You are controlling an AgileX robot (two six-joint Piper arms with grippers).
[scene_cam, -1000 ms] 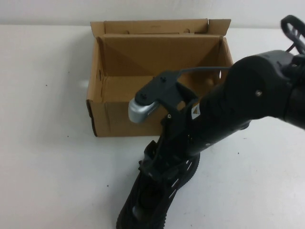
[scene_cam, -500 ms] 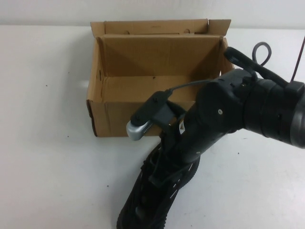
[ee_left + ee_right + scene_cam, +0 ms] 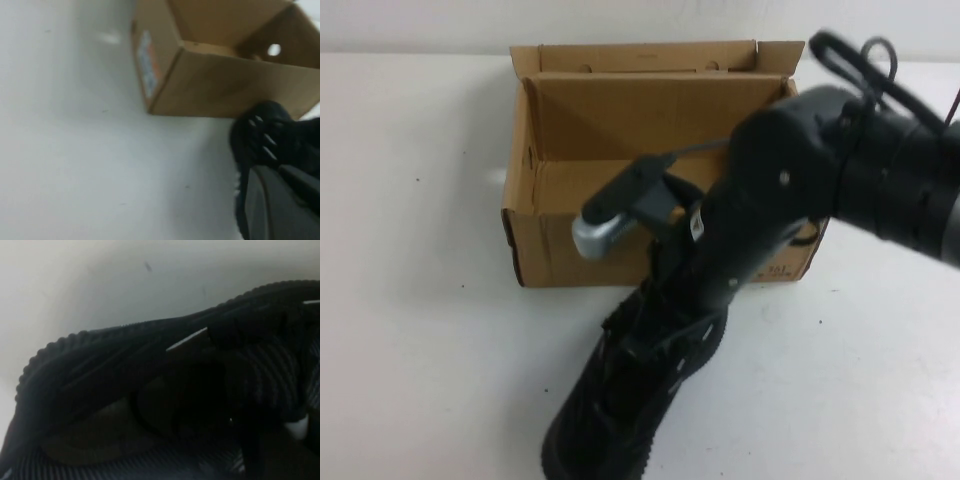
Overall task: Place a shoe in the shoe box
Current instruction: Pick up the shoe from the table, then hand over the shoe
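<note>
Gripping the shoe (image 3: 620,400) beside the shoe box (image 3: 550,250): right claw (image 3: 655,320).

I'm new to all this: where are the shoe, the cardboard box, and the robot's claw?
shoe (image 3: 610,420): high view, its black knit upper.
shoe box (image 3: 550,250): high view, its front wall.
right gripper (image 3: 655,300): high view, at the shoe's collar; the left gripper is unseen.

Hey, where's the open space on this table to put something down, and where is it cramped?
Bare table lies left of the shoe box and the shoe, and again right of the shoe, below the box. It is crowded in front of the box, where the right gripper sits at the shoe. The box floor looks bare. The left gripper is out of view.
</note>
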